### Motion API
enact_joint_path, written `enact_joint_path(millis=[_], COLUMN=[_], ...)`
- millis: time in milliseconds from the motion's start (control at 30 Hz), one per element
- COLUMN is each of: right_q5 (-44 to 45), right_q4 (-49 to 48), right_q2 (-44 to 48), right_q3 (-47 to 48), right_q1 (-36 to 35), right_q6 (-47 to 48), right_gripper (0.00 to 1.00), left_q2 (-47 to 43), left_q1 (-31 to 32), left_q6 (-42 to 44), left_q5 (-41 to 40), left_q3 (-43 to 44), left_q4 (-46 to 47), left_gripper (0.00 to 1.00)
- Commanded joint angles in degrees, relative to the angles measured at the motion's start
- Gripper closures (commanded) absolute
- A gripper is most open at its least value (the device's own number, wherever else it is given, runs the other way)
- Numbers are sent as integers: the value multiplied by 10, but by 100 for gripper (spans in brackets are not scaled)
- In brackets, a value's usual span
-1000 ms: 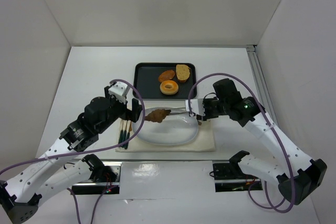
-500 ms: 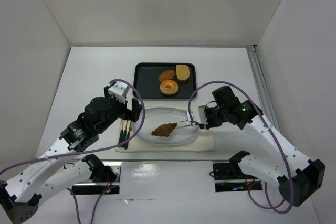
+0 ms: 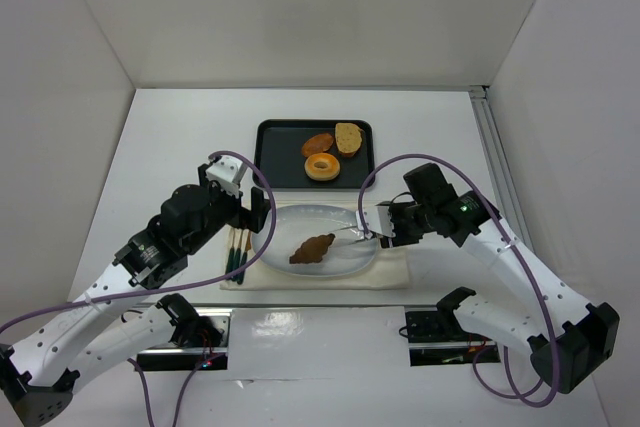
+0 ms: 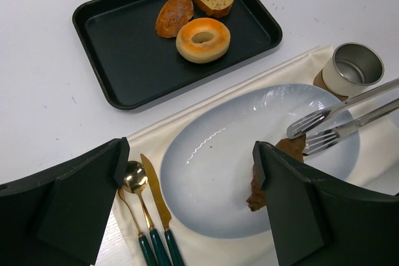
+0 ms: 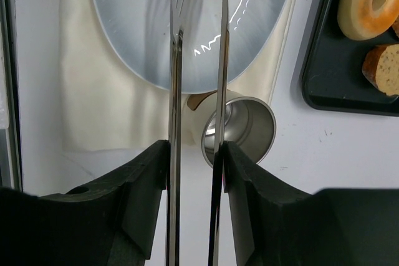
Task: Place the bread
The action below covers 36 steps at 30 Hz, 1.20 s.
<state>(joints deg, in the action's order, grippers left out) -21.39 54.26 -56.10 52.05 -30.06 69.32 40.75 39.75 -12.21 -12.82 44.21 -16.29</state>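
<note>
So the right gripper [image 5: 196, 157] is clamped down on the handle end of a pair of metal tongs [image 5: 175, 85], and the two arms stick out forward with a gap between their forked tips. The tips sit right at one end of the bread [image 3: 313, 248]; can't tell if they actually touch it. The bread is lying on the pale oval plate [image 4: 215, 172], a bit in front of its middle. The plate sits on a cream placemat [image 3: 396, 273], with a metal cup [image 4: 355, 69] just off its right rim and a gold spoon [image 4: 133, 179] and knife [image 4: 154, 191] along its left. The left gripper [image 4: 187, 210] hangs over the plate's left edge, fingers spread wide, holding nothing. Farther back there's a black tray [image 3: 280, 147] with a doughnut [image 3: 321, 166], a bun [image 3: 318, 144] and a bread slice [image 3: 348, 136].
</note>
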Motion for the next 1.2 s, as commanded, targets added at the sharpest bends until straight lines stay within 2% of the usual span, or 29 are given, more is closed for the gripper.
enact_joint_path(millis=[0,233,733,833,933,1100,1167], right_q5=[2,-4,-17,-8,39,93,151], right_q4=[-10,-15,-28,-85,-189,-357,-404], right_q2=[2,13,78,93,107,100,89], right_q3=[0,5,51,51,17,-54,-77], right_q1=[3,3,61,75,86,145,157], right_q6=[0,-5,-33,-83,-158,-262,-312], right_gripper=[51,49,49,49,51,51,45], left_q2=[-8,-8,-14,-14,-19,-19,-19], left_q1=[-4,-4,-4,-4,-4,-4,-4], left_q6=[2,2,2,2,2,2,2], left_q5=[-5,-5,-5,-5,-5,0,6], left_q3=[-3,-3,-3,-3,-3,-3,-3], left_q4=[22,22,22,22,22,28,28], left_gripper=[0,0,0,0,0,0,0])
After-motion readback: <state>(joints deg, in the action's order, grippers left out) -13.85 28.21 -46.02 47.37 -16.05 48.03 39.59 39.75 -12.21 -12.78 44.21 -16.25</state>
